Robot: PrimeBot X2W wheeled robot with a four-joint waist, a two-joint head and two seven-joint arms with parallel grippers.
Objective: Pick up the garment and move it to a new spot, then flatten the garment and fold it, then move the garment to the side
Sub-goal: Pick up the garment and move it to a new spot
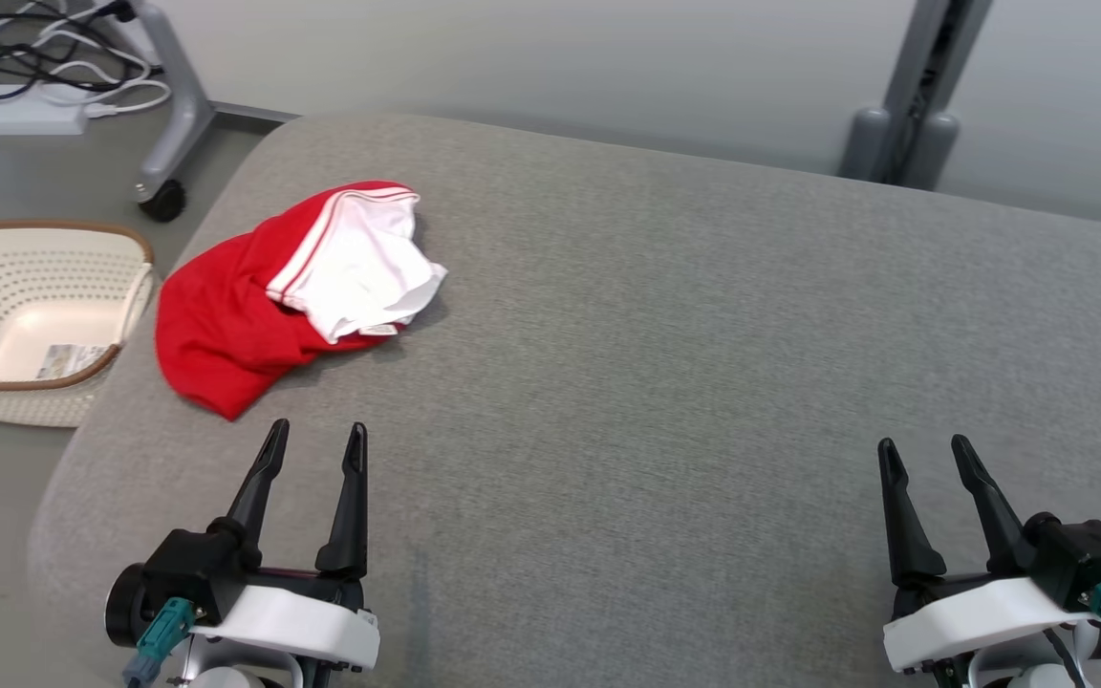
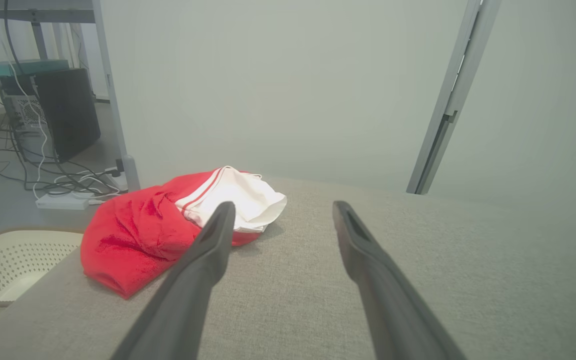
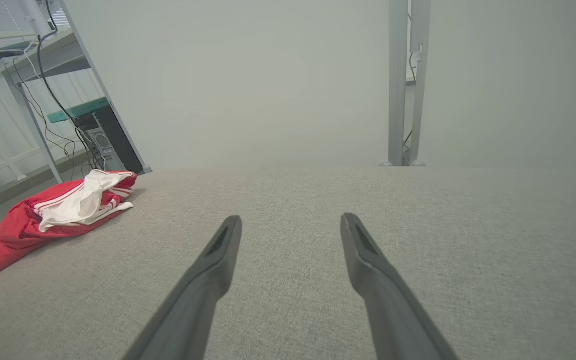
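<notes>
Head view: grey table (image 1: 665,382) w/ garment (image 1: 264,306)

Garment (image 1: 226,325): soft matt cloth, red and white. Desk (image 1: 656,334) covered in grey woven fabric, coarse and matt. Basket (image 1: 25,277) cream perforated plastic, faint sheen; left pincer (image 1: 317,428) and right pincer (image 1: 922,442) dark matt plastic.
</notes>
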